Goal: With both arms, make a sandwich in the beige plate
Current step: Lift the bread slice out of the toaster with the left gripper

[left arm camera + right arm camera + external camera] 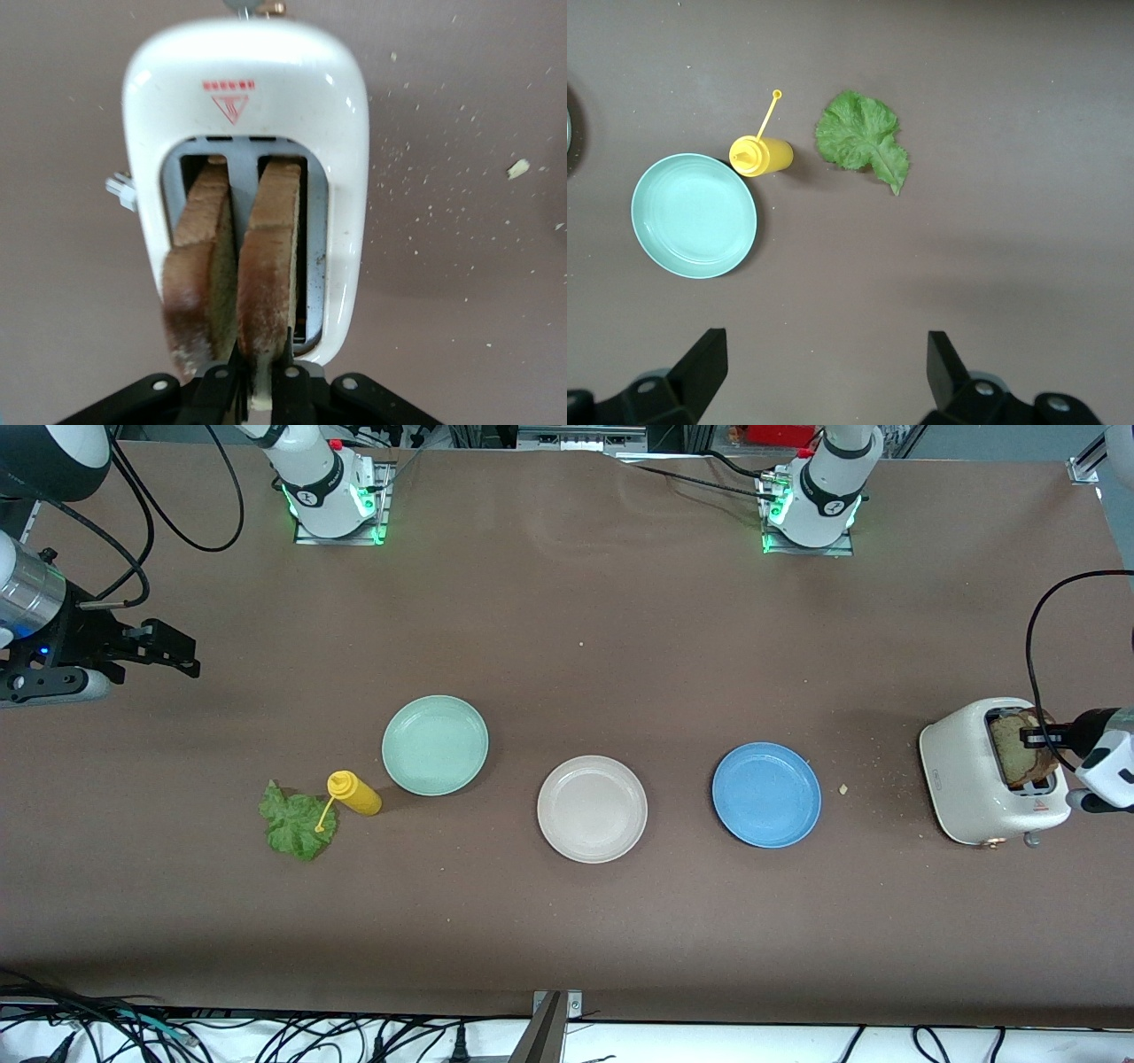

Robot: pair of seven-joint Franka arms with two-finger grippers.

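At the left arm's end of the table I see the white toaster (983,775) with two browned bread slices standing in its slots, and my left gripper (252,390) sits over it with its fingers pressed together on the end of one bread slice (266,274); the other slice (202,266) stands just beside it in the neighbouring slot. Crumbs (443,204) lie scattered on the table beside the toaster. Between the toaster and the beige plate (592,809) lies the blue plate (766,794). From the beige plate toward the right arm's end I find the mint-green plate (435,745), then the yellow squeeze bottle (355,793) beside the lettuce leaf (298,825). My right gripper (824,372) waits over bare table near that end, fingers spread wide, holding nothing.
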